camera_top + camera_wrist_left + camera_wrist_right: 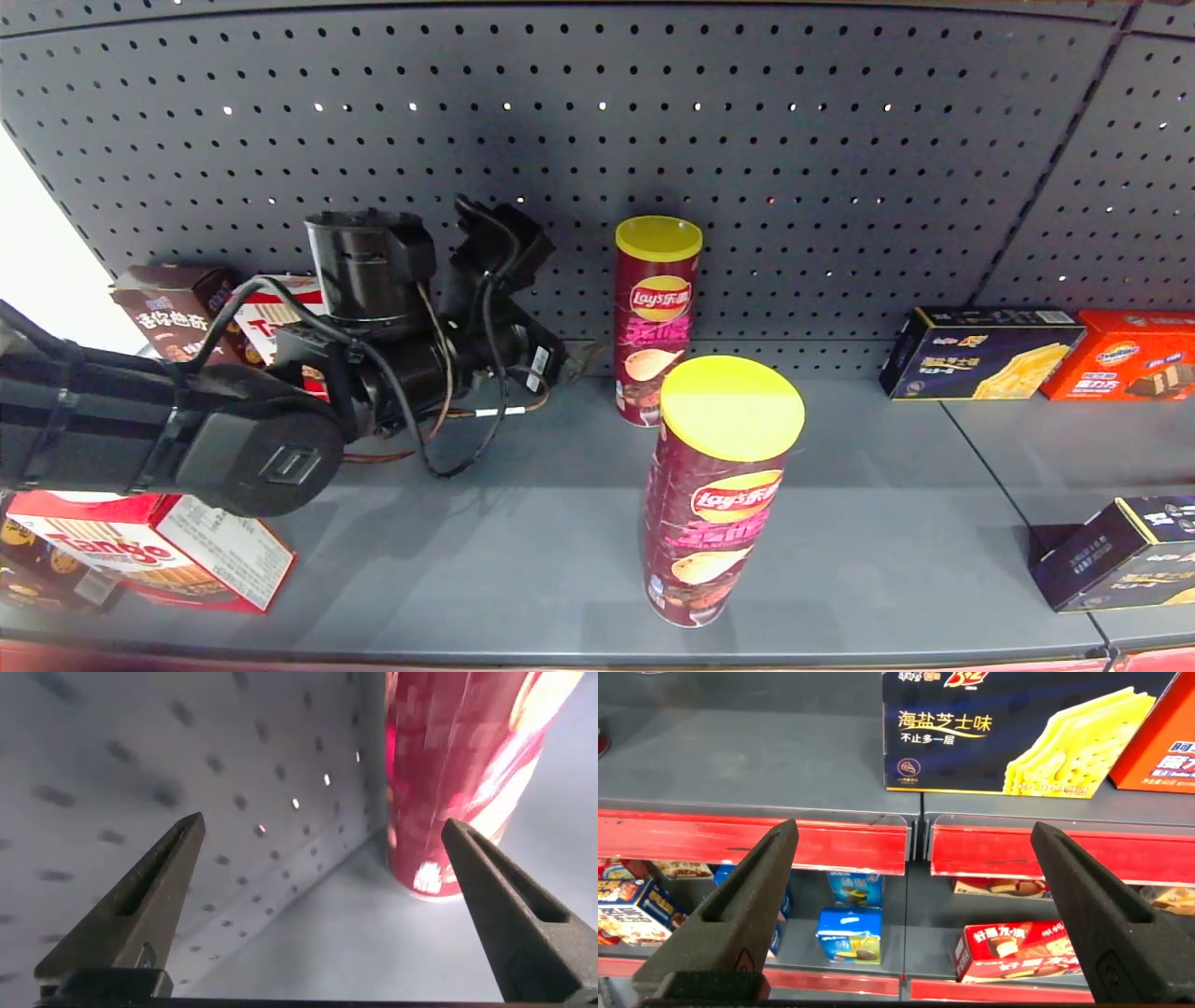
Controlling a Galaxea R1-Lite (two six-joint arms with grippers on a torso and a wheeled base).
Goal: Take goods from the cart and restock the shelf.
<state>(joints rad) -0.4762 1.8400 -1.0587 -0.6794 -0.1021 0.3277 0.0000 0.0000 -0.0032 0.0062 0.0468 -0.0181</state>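
Left gripper (322, 821) is held spread wide and empty over the shelf (887, 523), by the pegboard (747, 121), just beside the rear chip can (656, 317). That can is stood upright at the back; a second chip can (714, 495) is stood nearer the front edge. Right gripper (913, 829) is spread, nothing grasped, facing the red shelf rail (831, 845)

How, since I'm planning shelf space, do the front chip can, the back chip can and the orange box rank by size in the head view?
1. front chip can, though it is nearest the camera.
2. back chip can, same kind, farther back.
3. orange box, cut by the frame edge.
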